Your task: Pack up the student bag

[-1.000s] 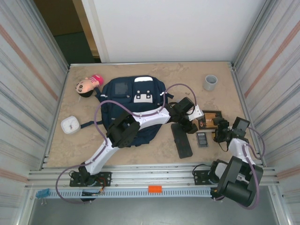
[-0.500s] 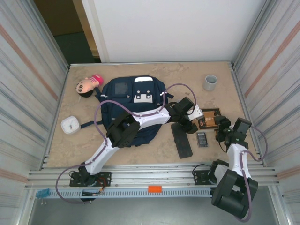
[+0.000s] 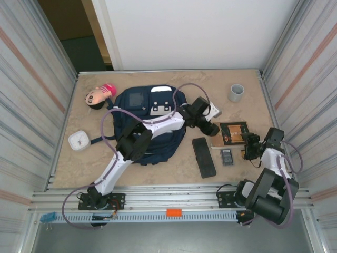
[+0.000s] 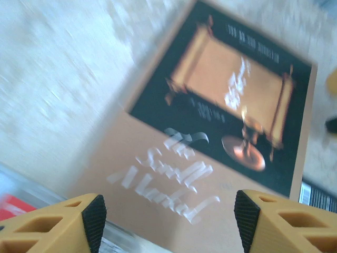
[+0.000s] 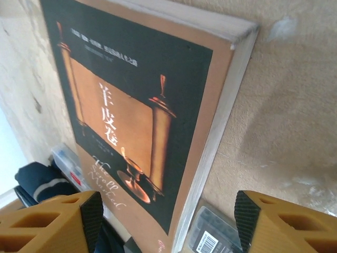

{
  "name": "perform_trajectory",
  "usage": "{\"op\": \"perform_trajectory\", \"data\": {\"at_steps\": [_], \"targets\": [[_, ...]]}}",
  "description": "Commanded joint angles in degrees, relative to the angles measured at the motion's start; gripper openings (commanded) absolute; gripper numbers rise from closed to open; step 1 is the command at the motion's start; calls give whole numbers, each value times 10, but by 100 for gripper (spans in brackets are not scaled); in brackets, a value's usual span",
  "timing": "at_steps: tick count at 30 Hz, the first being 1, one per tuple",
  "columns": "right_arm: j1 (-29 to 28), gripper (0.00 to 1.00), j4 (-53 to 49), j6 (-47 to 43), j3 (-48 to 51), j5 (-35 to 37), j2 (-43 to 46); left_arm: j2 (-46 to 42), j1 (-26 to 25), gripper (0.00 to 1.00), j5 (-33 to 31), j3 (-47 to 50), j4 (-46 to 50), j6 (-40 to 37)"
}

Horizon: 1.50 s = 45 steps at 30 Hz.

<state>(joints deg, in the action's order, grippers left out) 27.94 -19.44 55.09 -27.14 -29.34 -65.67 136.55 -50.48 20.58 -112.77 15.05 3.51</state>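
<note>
Bag: the large navy blue fabric backpack lies flat on the table left of centre, white patches toward the far wall. The left arm stretches across it.
Progress: early, by the look of it. Every loose item lies on the table outside the bag, and whether its zip is open cannot be told.
Left gripper: fingers spread, nothing between them, hovering over the far left corner of the brown-and-black paperback with a golden scroll on its cover; the view is blurred.
Right gripper: fingers apart and empty, low at the paperback's other side.
Left to pack: the paperback, a long flat black case just right of the bag, and a small dark device with a barcode label beside the paperback.
Around: a grey cup far right, a doll's head with a pink bow and a white squarish clock-like object left of the bag.
In the way: both grippers crowd one paperback, and the left arm covers the bag.
</note>
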Motion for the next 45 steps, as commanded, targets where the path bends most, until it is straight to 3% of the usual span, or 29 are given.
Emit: {"op": "perform_trajectory", "data": {"at_steps": [1,13,19,25,32,38,45], "targets": [[-6,66,-15,-32,-26,-10,-33,28,-2,68,15,-76,-4,12],[-23,50,17,-102,-112,-21,-196,160,-10,69,-13,-234,76,-20],[-38,44,60,-118,-161,-44,-244,157,-12,66,-3,-217,114,-35],[-44,46,93,-138,-221,-78,-286,94,-15,65,24,-104,102,-40],[-44,50,19,-180,-247,-38,-269,7,-14,65,28,-10,66,-7],[-52,53,-90,-237,-236,33,-211,5,5,65,3,-63,70,62],[-120,53,-124,-236,-207,76,-197,43,8,63,-48,-129,121,75]]}}
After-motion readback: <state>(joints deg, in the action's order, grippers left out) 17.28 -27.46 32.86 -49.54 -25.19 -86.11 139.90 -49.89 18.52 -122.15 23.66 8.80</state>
